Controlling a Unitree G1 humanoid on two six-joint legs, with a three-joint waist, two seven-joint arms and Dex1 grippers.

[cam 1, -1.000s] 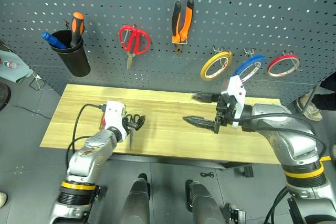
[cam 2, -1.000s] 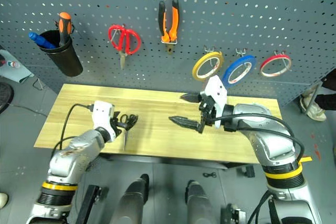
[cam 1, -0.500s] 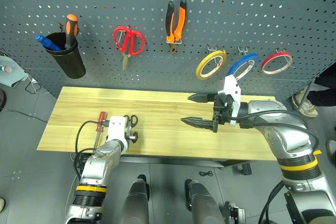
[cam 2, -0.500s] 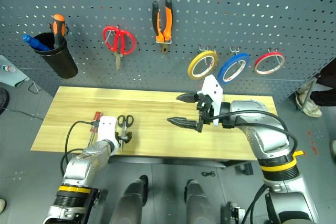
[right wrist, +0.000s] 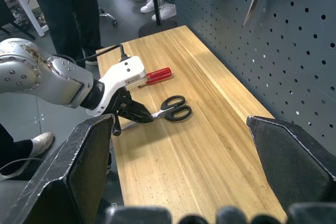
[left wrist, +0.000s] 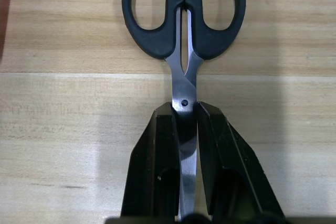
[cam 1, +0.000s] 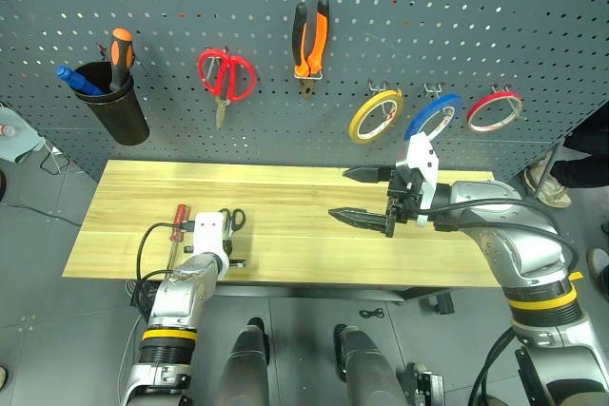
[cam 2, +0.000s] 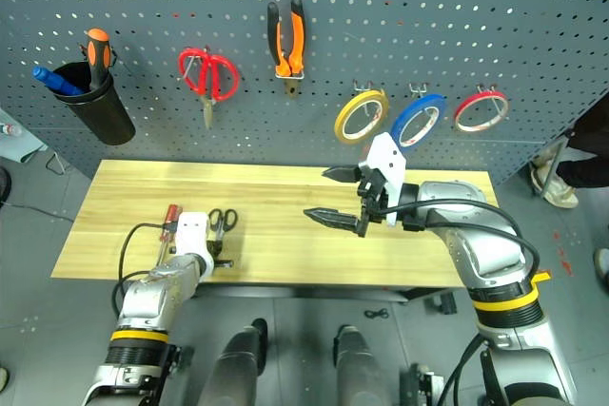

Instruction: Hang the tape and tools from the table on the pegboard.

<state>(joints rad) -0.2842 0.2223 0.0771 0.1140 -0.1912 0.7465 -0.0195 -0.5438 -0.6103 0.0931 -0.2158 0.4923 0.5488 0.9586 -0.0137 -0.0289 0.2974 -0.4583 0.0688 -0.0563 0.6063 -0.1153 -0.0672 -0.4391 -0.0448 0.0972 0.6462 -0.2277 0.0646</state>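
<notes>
While flat on table (cam 1: pixel 285 206) | scissors (left wrist: pixel 184 24) blades clamped between left fingers (left wrist: pixel 157 171) | right fingers (cam 1: pixel 357 216) apart

Scissor blade tips (left wrist: pixel 187 182) between hand's fingers

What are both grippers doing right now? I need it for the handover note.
Left gripper: shut on the black-handled scissors, clamped on the blades as they lie on the table.
Right gripper: open, holding nothing.
</notes>
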